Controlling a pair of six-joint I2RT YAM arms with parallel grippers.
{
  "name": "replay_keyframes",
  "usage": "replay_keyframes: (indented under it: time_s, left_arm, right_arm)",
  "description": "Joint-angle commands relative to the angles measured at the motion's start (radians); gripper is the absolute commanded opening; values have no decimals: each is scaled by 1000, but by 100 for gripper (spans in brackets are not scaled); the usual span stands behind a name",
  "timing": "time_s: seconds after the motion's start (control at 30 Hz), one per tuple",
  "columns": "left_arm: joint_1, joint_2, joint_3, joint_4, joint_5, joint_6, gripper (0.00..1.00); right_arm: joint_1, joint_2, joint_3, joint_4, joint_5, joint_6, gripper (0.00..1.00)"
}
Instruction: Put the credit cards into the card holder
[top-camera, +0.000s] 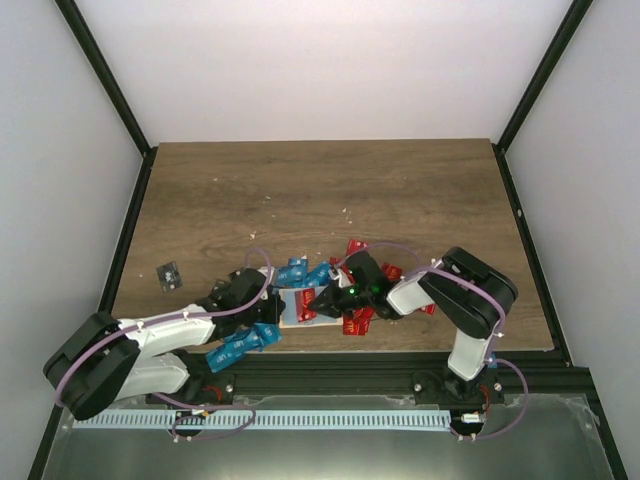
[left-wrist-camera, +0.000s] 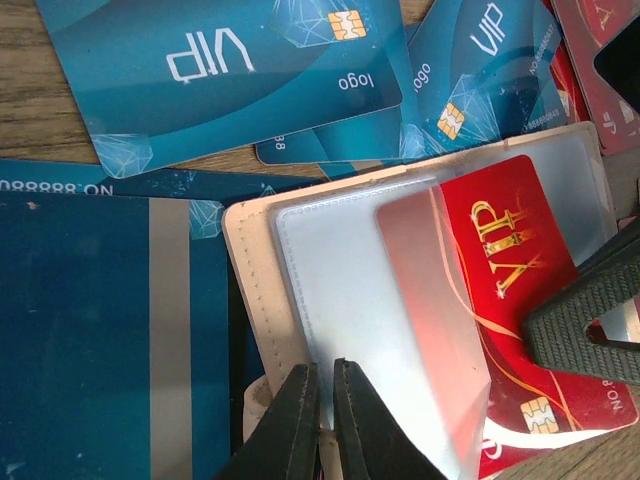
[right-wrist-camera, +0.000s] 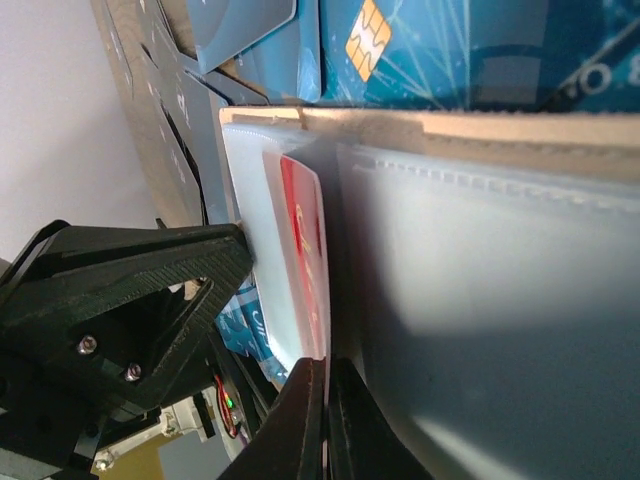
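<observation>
The beige card holder (top-camera: 291, 319) lies open near the table's front edge, its clear sleeves (left-wrist-camera: 350, 290) facing up. My left gripper (left-wrist-camera: 325, 378) is shut on the near edge of a clear sleeve. A red credit card (left-wrist-camera: 505, 250) marked VIP lies over the holder, and its left part shows dimly through a sleeve. My right gripper (right-wrist-camera: 326, 372) is shut on that red card (right-wrist-camera: 303, 250), seen edge-on. One right finger (left-wrist-camera: 590, 315) enters the left wrist view from the right. Blue credit cards (left-wrist-camera: 230, 70) lie beyond the holder.
More red cards (top-camera: 357, 322) lie under the right arm. Blue cards (top-camera: 240, 345) lie at the front edge under the left arm, and others (top-camera: 300, 272) behind the holder. A black card (top-camera: 169, 274) sits alone at the left. The left gripper's body (right-wrist-camera: 130, 290) is close beside the right gripper.
</observation>
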Motion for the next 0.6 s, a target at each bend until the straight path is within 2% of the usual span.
replay_keyframes:
  time_s: [0.0,0.57]
  left_arm:
    - [4,12,-17,2,22,10,6]
    - [5,4,-31,4,30,13,6]
  right_arm:
    - [8,48,-10,5,69,36,1]
    - [93,134,70,10,79,35,1]
